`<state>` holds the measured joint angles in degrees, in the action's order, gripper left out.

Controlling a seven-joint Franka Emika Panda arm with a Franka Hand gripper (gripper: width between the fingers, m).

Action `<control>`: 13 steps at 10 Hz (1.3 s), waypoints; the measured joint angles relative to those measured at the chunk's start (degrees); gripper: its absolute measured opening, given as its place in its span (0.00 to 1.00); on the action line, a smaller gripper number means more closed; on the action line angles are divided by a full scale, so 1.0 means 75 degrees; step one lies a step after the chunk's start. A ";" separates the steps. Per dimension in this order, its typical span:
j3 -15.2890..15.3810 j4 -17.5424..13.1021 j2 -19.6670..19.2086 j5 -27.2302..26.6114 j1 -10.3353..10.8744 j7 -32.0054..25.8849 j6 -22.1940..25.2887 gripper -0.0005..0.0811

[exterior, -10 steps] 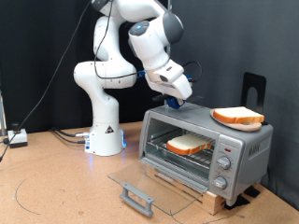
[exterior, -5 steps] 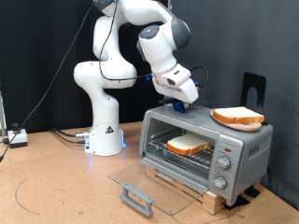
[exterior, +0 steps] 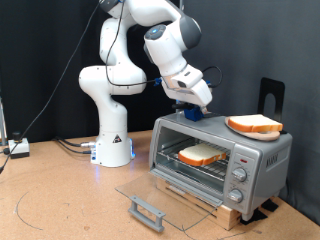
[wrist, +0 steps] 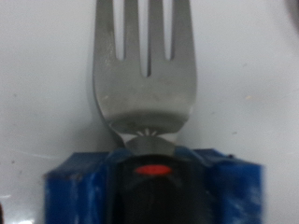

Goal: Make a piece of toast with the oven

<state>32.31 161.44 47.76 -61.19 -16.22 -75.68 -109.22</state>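
The silver oven [exterior: 262,160] stands at the exterior view's right with its glass door [exterior: 150,192] folded down flat and open. One piece of toast [exterior: 203,154] lies on the wire rack inside. A second, alike slice [exterior: 254,125] lies on the oven's roof, at its right end. My gripper [exterior: 192,113] hovers just over the roof's left end, to the left of the top slice. In the wrist view my gripper [wrist: 154,173], with blue fingers [wrist: 79,187], is opening around a metal fork [wrist: 148,75] that points at a pale grey surface.
The oven sits on a wooden board [exterior: 215,208] on a brown table. The arm's white base [exterior: 112,145] stands behind the oven, to its left. A black stand [exterior: 270,97] rises behind the oven. Cables and a small box [exterior: 18,148] lie at the far left.
My gripper has barely moved and is still over the left end of the oven's roof. The slices and door have not moved.
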 joint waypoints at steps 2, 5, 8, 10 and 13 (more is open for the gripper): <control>-0.0640 -0.0066 0.0285 0.0011 -0.0003 -0.0179 0.0545 0.99; -0.1109 -0.0145 0.0587 0.0219 -0.0015 -0.0193 0.1034 1.00; -0.1476 -0.0137 0.0340 0.0293 -0.0309 -0.0669 0.1027 1.00; -0.1759 -0.0177 0.0026 0.0789 -0.0739 -0.0779 0.1024 1.00; -0.2123 -0.0262 -0.0410 0.1619 -0.1388 -0.1098 0.1024 1.00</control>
<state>16.39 159.47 44.69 -49.05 -26.63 -83.91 -101.54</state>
